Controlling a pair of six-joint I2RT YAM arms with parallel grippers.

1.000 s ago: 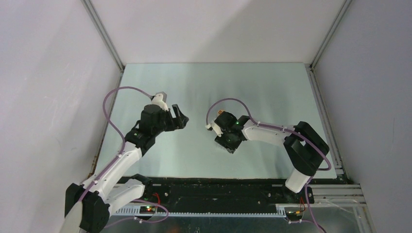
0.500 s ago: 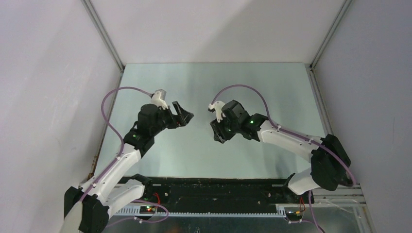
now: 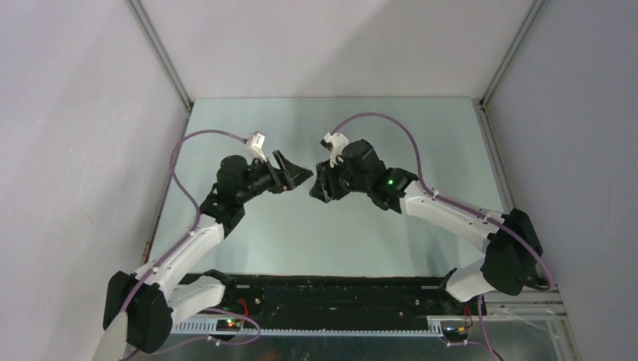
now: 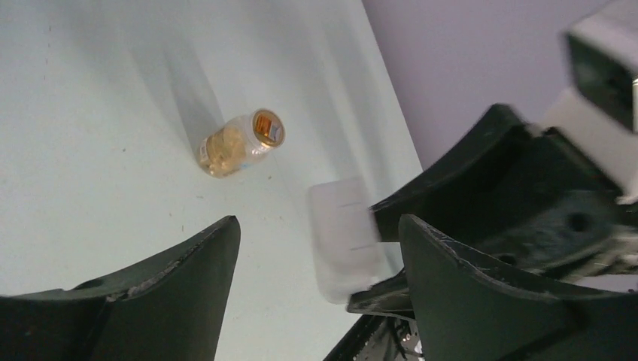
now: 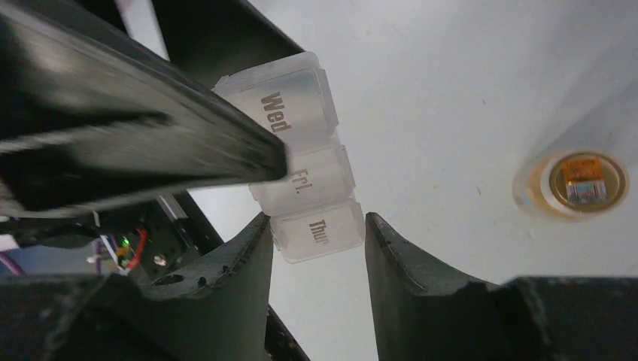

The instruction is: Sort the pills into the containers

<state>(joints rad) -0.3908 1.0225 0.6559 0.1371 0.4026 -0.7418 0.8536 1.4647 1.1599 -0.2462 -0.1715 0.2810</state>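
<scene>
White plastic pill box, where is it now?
The white translucent plastic pill box is centre-left in the right wrist view, its Thur end in the right claw, a small clear bottle to its right.

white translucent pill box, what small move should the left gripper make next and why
Probably ease the left gripper forward around the white translucent plastic pill box: its jaws stand open, and the right gripper pinches only the Thur end.
</scene>
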